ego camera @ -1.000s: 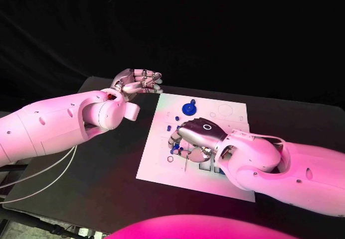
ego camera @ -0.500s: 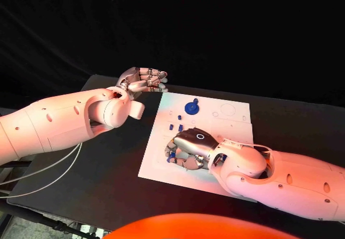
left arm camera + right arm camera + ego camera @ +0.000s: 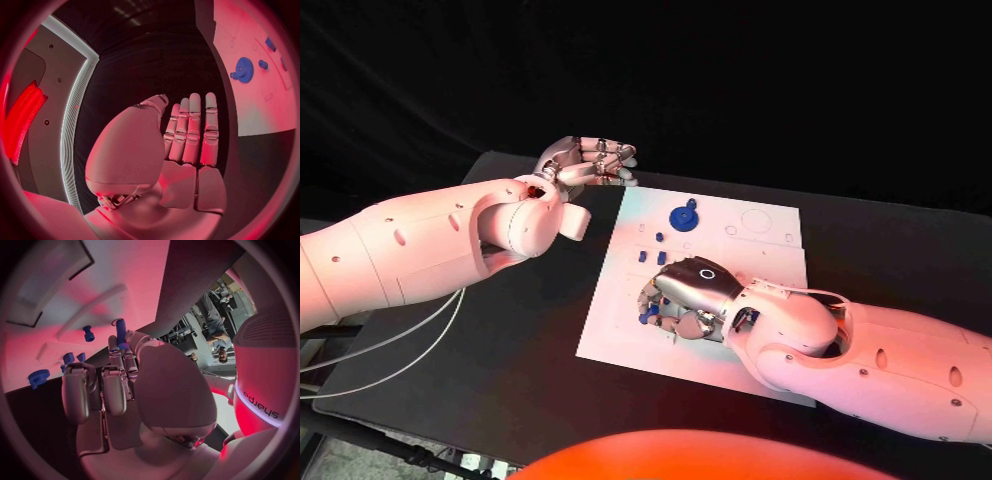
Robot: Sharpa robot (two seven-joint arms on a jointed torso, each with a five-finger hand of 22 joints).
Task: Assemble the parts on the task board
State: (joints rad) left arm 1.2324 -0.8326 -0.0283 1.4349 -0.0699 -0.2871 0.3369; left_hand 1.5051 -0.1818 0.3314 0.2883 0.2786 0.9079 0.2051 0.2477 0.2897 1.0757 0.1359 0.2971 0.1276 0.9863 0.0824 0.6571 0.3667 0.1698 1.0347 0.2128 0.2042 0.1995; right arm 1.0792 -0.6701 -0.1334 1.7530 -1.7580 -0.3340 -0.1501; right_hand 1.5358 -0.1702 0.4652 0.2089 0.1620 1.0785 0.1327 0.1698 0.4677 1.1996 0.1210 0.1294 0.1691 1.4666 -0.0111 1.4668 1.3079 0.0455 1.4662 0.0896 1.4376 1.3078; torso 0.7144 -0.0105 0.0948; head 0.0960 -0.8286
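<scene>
Holding a slim blue peg pinched upright between its fingertips, the right hand hovers palm-down over the near-left part of the white task board. Just past its fingertips two short blue pins stand side by side in the board, with one smaller blue stud a little farther out. Beyond those, toward the board's far edge, one blue gear lies flat. In the right wrist view another small blue stud stands near the held peg.

The left hand is raised above the black worktop off the board's far left corner, holding nothing; in its wrist view the fingers are straight and pressed side by side, with the thumb alongside.
</scene>
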